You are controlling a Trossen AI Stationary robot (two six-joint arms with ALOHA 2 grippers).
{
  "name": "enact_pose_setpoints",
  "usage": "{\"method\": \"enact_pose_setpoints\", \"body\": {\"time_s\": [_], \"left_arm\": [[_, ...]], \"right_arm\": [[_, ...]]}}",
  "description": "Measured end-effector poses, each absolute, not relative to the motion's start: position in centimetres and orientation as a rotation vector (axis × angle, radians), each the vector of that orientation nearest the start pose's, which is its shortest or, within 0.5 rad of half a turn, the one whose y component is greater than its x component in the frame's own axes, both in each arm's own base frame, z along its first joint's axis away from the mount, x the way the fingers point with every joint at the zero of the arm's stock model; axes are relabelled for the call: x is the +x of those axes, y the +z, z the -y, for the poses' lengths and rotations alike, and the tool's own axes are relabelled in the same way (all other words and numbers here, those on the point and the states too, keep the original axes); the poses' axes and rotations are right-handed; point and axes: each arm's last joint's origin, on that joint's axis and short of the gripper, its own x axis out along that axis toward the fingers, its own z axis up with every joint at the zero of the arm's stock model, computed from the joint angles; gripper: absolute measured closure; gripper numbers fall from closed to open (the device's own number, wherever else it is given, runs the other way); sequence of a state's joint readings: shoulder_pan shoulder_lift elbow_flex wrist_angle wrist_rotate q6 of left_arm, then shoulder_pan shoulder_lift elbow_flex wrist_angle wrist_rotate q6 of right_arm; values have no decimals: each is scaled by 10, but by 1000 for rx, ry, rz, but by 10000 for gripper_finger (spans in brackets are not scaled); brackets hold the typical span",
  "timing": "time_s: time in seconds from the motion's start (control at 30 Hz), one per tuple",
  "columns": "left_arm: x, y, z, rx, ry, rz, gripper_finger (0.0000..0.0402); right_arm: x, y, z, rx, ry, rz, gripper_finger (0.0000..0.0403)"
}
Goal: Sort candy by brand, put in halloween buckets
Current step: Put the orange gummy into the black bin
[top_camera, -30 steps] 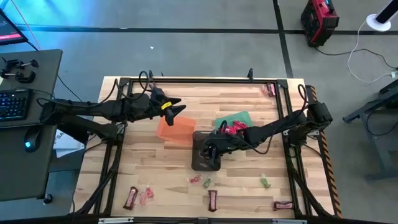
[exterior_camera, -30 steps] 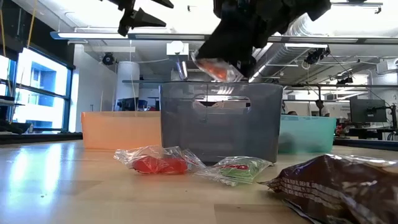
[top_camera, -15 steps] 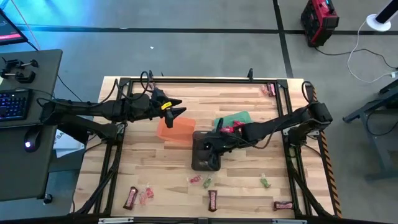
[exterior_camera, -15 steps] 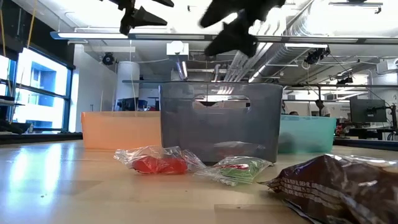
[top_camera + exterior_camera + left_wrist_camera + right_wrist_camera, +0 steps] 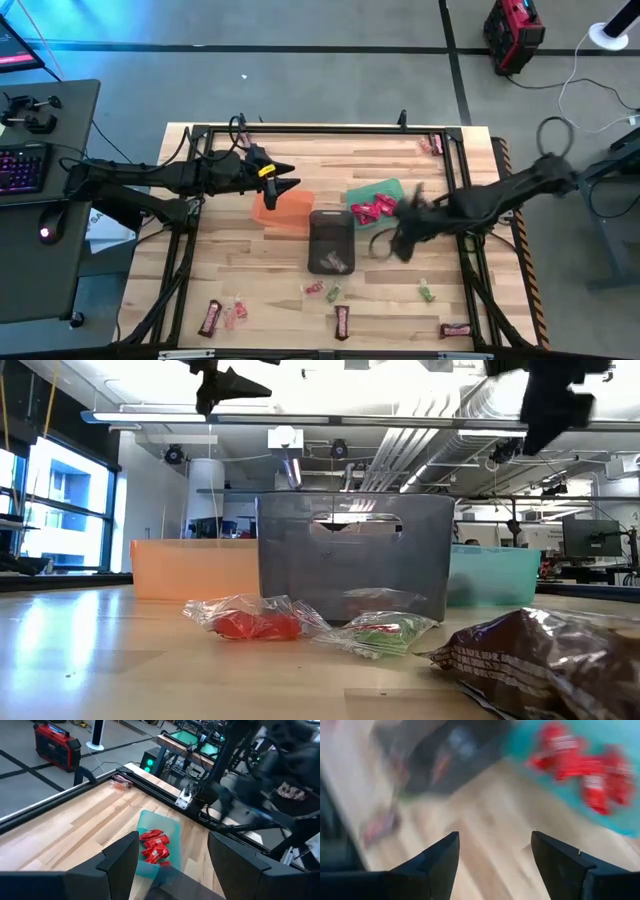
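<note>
High view: both sets of jaws open and empty, the right gripper [image 5: 400,243] beside the grey bucket [image 5: 331,240] too high to sweep loose candy [image 5: 325,291] near that bucket off the surface, left gripper [image 5: 285,184] waiting over the orange bucket [image 5: 283,212].

Even, bright overhead light falls on the pale wooden table [image 5: 250,290], with only soft, short shadows — ceiling strip lights [image 5: 300,417] and a window [image 5: 70,510] glare white in the low view. Motion blur smears the right arm [image 5: 470,205] from above, and the right wrist view is streaked throughout. The near brown wrapper [image 5: 540,660] sits out of focus.
</note>
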State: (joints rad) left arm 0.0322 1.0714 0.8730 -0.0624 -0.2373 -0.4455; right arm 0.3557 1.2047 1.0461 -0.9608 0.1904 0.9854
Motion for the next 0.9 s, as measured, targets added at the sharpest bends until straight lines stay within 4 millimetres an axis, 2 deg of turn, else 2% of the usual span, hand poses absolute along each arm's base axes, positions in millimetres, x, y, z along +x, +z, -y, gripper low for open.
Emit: {"method": "enact_pose_setpoints", "body": {"time_s": [0.07, 0.17, 0.4, 0.5, 0.63, 0.77, 0.9], "left_arm": [[238, 321, -14, -447, 324, -189, 177], [238, 322, -14, -477, 326, -176, 177], [239, 329, -21, -406, 335, -112, 177], [239, 332, -28, -402, 351, -77, 177], [238, 334, -40, -430, 396, -37, 177], [236, 333, -53, -433, 452, -35, 177], [234, 332, -65, -462, 503, -20, 177]], "right_arm": [[193, 278, -53, 690, -563, -929, 162], [186, 268, -19, 761, -798, -818, 163], [186, 243, 93, 765, -1230, -907, 166], [179, 231, 138, 802, -1294, -985, 167], [170, 221, 189, 788, -1324, -1058, 167], [162, 207, 233, 778, -1330, -1135, 167], [161, 192, 264, 840, -1245, -1212, 167]]}}
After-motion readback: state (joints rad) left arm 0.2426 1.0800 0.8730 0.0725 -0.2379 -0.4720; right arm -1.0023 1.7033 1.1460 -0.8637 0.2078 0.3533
